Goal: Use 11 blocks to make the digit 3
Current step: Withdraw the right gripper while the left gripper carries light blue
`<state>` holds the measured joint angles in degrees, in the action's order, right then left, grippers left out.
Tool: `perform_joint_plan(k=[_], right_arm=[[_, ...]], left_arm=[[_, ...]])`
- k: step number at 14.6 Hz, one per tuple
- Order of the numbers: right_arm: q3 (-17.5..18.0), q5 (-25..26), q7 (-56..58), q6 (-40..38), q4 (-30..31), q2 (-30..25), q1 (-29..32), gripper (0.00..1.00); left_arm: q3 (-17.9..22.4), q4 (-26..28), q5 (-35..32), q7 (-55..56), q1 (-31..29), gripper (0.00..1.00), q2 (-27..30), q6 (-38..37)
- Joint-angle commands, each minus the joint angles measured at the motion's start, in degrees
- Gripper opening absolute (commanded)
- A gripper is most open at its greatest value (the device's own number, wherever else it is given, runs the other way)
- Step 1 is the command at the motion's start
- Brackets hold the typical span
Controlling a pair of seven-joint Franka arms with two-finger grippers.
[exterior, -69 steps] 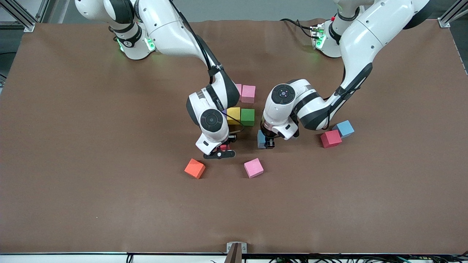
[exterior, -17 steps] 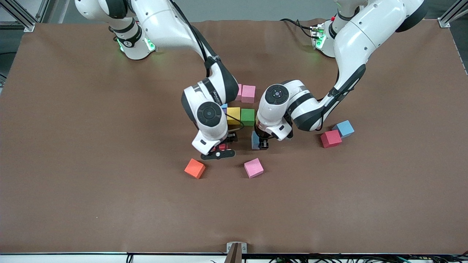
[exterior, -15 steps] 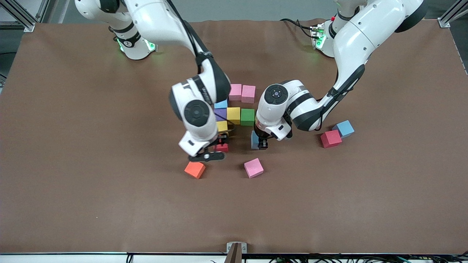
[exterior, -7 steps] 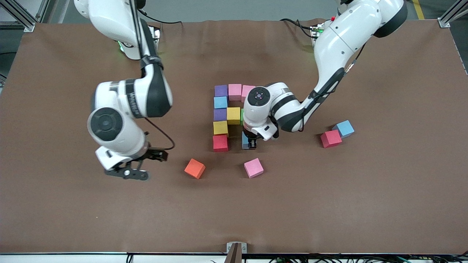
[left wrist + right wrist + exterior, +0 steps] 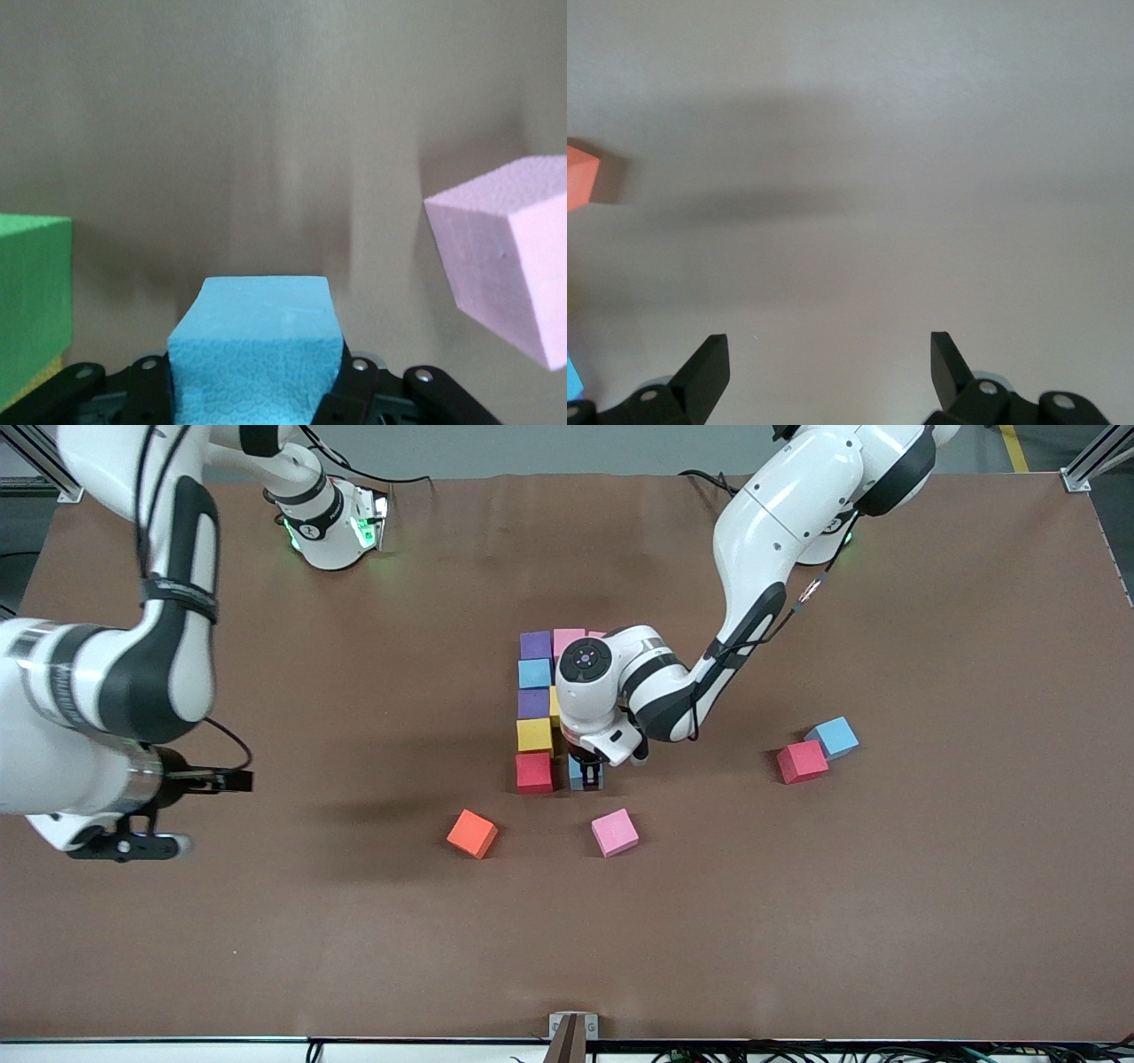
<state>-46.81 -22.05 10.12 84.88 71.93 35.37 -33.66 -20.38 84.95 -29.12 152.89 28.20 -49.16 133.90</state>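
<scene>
- Blocks of the digit 3 sit in the middle of the table: a column runs purple, light blue, purple, yellow, then the red block nearest the front camera.
- A pink block touches the top purple one, and my left arm hides most of what lies beside it.
- My left gripper is clamped on a light blue block, low over the table just beside the red block, on the side toward the left arm's end.
- In my left wrist view, a green block is close on one side of the held block.
- A loose pink block lies nearer the front camera than my left gripper.
- An orange cube lies beside it, toward the right arm's end.
- A second red block and a light blue one touch each other, well apart toward the left arm's end.
- My right gripper is spread wide and holds nothing, up over bare table toward the right arm's end.
</scene>
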Motion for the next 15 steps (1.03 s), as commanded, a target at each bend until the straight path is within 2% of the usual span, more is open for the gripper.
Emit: perform_joint_plan(k=[1, 3, 5, 7, 9, 11, 13, 15], right_arm=[[0.0, 0.7, 3.9, -1.8, 2.0, -3.3, 2.1, 1.00], [1.1, 0.9, 3.6, -3.1, 1.9, -5.2, 5.4, 1.00], [6.0, 3.1, 3.4, -3.4, 2.0, -7.7, 10.0, 1.00], [13.9, 10.8, -1.9, -2.8, 1.9, -10.5, 13.7, 1.00], [23.9, 14.9, -9.7, -2.8, 2.2, -13.3, 19.0, 1.00], [30.8, 19.0, -12.1, -2.1, 4.0, -15.5, 22.8, 1.00], [38.3, 20.9, -14.3, -0.6, 7.7, -18.7, 28.1, 1.00], [44.6, 23.7, -14.6, 3.2, 14.3, -23.8, 32.9, 1.00]], left_arm=[[0.7, -5.1, 0.8, -0.1, 1.6, 0.30, -4.3, 0.0], [0.7, -5.8, 0.9, -0.4, 1.6, 0.32, -4.5, 0.0], [0.6, -5.9, 1.2, -0.5, 1.6, 0.32, -4.6, 0.1], [0.6, -6.1, 1.4, -0.5, 1.8, 0.32, -4.8, 0.4], [0.6, -7.1, 2.0, -0.5, 2.2, 0.34, -5.2, 0.4], [0.6, -7.7, 2.0, -0.5, 2.6, 0.34, -5.5, 0.4], [0.6, -7.7, 2.0, -0.4, 2.6, 0.35, -5.6, 0.4], [0.6, -7.7, 2.0, -0.4, 2.6, 0.37, -5.5, 0.5]])
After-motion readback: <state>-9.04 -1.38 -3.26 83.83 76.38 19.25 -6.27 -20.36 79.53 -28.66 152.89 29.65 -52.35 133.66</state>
